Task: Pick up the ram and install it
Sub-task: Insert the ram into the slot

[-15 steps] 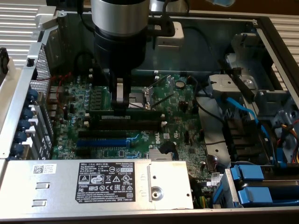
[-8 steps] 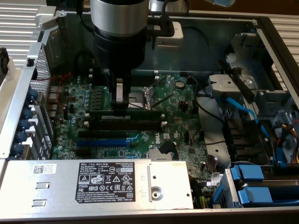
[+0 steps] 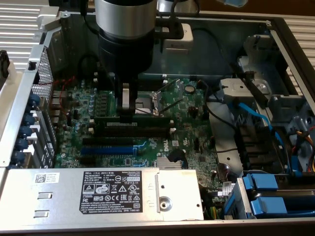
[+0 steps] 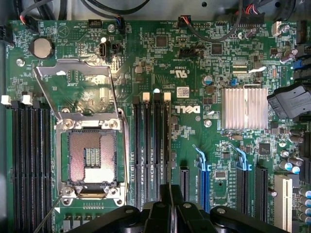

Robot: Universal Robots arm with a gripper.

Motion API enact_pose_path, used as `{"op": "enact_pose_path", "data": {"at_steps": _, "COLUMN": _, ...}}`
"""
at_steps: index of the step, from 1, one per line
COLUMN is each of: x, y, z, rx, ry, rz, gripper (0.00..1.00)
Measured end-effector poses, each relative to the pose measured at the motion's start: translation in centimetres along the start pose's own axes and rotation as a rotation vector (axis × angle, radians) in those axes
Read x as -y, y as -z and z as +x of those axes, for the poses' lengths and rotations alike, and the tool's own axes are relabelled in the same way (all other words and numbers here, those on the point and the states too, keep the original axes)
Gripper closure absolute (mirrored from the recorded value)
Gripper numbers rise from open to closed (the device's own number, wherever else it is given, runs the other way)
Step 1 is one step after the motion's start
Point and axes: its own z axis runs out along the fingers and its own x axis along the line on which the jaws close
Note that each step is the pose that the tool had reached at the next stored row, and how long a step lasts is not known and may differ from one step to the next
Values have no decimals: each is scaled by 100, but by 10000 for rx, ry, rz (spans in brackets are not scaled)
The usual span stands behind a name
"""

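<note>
One gripper (image 3: 127, 116) reaches down from above into an open computer case (image 3: 29, 123). It is clenched on the ram (image 3: 152, 118), with its fingers (image 3: 126, 98) pressing the thin green stick near its middle. The ram stands on its long edge, level, over the green board (image 3: 192, 132), between the processor socket (image 3: 147, 102) and the long black slots (image 3: 128, 132). The blue slot (image 3: 106, 150) lies further from the socket.

In the wrist view the ram (image 4: 169, 191) shows as a thin edge between the dark tips of the gripper (image 4: 169, 213). It is in line with the slot farthest from the socket (image 4: 92, 158), among the four memory slots (image 4: 151, 145) there. I cannot tell if it touches that slot.

A grey box with a label (image 3: 113, 189) sits beside the board.
</note>
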Motion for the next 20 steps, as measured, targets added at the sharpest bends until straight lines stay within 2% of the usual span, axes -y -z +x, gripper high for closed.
{"op": "enact_pose_path", "data": {"at_steps": 14, "x": 2, "y": -14, "z": 7, "rx": -2, "ry": -40, "rz": 0, "gripper": 88}}
{"op": "enact_pose_path", "data": {"at_steps": 20, "x": 2, "y": -17, "z": 11, "rx": -1, "ry": -29, "rz": 31, "gripper": 88}}
